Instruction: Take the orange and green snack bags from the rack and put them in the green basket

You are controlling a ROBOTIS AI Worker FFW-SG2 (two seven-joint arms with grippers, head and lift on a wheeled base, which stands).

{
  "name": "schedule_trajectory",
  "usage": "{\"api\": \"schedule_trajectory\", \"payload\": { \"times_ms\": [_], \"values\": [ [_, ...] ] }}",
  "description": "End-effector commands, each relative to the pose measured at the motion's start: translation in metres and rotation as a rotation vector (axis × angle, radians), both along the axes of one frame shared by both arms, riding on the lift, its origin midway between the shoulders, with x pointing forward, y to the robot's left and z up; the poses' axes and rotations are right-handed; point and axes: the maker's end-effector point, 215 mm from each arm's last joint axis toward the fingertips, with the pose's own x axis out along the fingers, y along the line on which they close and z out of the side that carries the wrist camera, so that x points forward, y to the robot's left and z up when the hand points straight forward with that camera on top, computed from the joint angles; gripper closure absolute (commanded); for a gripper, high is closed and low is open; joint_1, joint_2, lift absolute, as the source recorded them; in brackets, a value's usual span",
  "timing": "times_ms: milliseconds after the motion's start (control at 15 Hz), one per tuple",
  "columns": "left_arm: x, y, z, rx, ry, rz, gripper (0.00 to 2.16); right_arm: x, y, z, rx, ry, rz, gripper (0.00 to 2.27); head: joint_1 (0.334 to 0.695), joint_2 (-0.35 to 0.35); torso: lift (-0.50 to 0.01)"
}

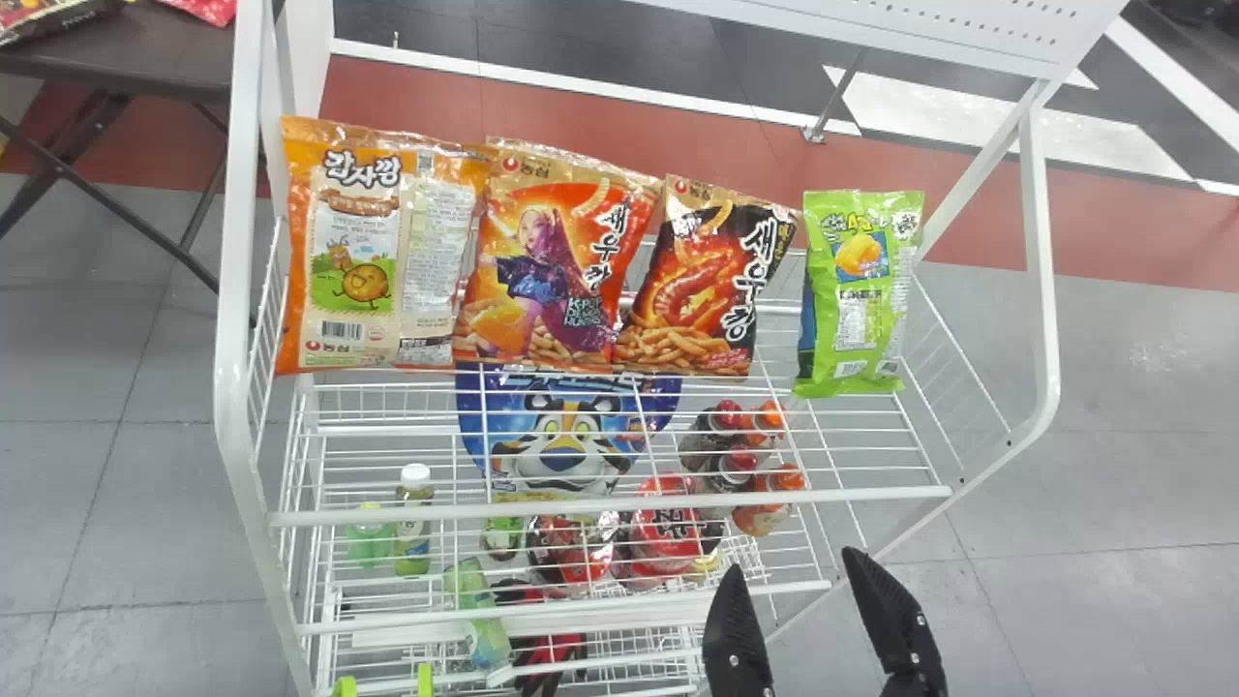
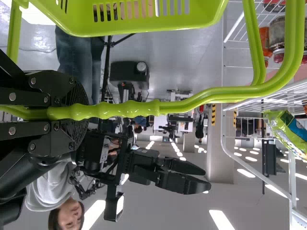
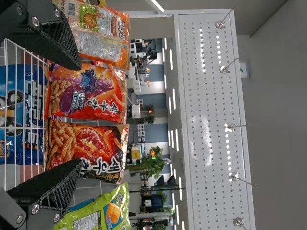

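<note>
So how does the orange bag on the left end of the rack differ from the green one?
The orange bag is broad, while the green bag is narrow. The orange bag stands at the row's left end, the green bag at its right end. Both are on the rack's top shelf, standing up.

I see a brightly lit room, with ceiling lamps (image 2: 222, 220) glowing white in my left wrist view. Small glints catch the snack bags (image 1: 552, 261), and soft glare marks the floor (image 1: 1157, 353) and pegboard (image 3: 206, 120).
</note>
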Motion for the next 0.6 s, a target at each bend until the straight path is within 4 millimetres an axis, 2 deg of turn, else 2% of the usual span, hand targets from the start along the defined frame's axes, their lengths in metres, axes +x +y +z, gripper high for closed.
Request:
{"api": "schedule_trajectory", "payload": {
  "times_ms": [0,400,533],
  "values": [
    [-0.001,0.000,-0.001,0.003,0.002,0.000,2.11,0.001,0.001,-0.001,0.003,0.005,0.003,0.13,0.695,-0.350,0.000],
    [-0.002,0.000,-0.001,0.004,0.003,-0.001,2.11,0.002,0.002,-0.003,0.005,0.014,0.002,0.13,0.695,-0.350,0.000],
    [-0.003,0.000,-0.001,0.005,0.003,-0.002,2.11,0.009,0.006,-0.012,0.003,0.055,0.013,0.13,0.695,-0.350,0.000]
  ]
}}
